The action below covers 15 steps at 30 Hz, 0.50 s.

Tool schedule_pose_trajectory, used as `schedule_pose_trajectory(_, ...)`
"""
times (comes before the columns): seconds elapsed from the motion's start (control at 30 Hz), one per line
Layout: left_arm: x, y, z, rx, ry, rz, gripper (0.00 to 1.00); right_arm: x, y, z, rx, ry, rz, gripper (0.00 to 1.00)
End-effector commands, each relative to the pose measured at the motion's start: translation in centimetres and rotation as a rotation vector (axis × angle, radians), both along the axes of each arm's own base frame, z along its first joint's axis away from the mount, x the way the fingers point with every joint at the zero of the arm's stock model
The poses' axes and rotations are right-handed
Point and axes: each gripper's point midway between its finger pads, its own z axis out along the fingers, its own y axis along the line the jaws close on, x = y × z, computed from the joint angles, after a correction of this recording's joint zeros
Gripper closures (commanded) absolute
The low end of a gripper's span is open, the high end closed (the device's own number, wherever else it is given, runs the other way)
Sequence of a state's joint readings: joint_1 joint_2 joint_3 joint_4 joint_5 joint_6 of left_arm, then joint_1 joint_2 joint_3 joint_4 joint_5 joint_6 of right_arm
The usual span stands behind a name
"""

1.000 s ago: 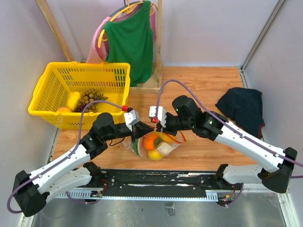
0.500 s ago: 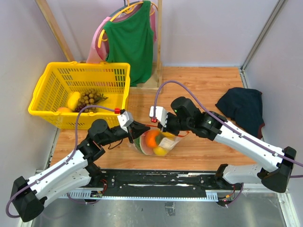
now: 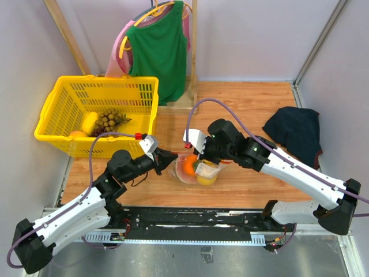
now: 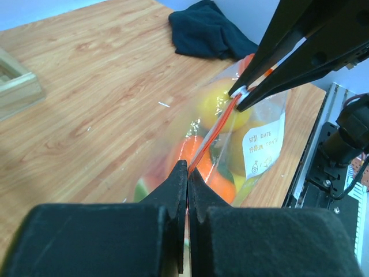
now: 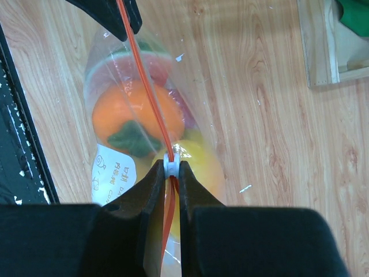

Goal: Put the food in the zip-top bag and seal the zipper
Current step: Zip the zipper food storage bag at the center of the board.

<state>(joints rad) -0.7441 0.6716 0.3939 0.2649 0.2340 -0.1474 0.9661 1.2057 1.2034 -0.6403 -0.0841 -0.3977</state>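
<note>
While my left pincer (image 4: 185,170) clamps one end of the zipper (image 4: 216,130) taut, my right pincer (image 5: 171,172), closed on the white slider (image 4: 242,90), should pull straight along it.

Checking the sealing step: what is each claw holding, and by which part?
Both hold the zip-top bag by its zipper: the left claw pinches one end of the strip, the right claw pinches the white slider.

left arm (image 3: 72,212) and right arm (image 3: 300,172): white shells, black joints, tapered black jaws; a purple cable (image 3: 204,99) with a red plug (image 3: 138,136) trails each.
</note>
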Motion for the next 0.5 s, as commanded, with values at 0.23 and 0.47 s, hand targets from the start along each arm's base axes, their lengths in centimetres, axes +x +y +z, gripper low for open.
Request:
schedule_pose_trajectory(0.23,1.1,1.4,-0.1,0.036,-0.008,0.091,0.74,-0.7,-1.1,0.3,-0.045,0.035,-0.006,0.99)
schedule_pose_trajectory(0.47,-0.3,0.0,2.1,0.105,-0.101,-0.059,0.30,-1.0,-0.4,0.3,-0.026,0.053,0.020,0.99)
